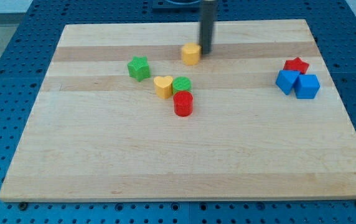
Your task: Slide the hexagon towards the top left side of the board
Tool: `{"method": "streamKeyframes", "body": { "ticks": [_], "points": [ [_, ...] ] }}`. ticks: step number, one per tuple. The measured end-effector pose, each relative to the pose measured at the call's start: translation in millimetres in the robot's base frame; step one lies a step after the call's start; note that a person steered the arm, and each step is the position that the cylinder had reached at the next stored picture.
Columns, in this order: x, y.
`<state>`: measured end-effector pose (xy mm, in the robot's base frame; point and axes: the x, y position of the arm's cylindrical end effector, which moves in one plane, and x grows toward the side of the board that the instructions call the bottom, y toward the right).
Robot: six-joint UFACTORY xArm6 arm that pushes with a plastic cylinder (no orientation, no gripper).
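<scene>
The yellow hexagon (191,53) sits on the wooden board (103,162) near the view's top, a little right of centre. My tip (206,52) stands just right of the hexagon, close to its right side or touching it. The rod rises straight up out of the view's top.
A green star (139,68) lies left of the hexagon. Below it, a yellow heart (162,87), a green cylinder (182,84) and a red cylinder (183,104) are clustered. At the view's right are a red star (297,65) and two blue blocks, one (286,81) beside the other (307,86).
</scene>
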<state>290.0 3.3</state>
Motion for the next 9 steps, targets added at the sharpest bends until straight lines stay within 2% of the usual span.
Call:
{"method": "streamKeyframes", "body": {
  "ticks": [1, 2, 3, 5, 6, 7, 8, 9],
  "points": [
    [-3.5, -5.0],
    [-1.6, 56.6],
    [22.2, 52.3],
    [16.5, -101.8],
    [16.2, -89.0],
    [24.0, -104.2],
    [24.4, -166.2],
    [4.0, -212.6]
  ]
}}
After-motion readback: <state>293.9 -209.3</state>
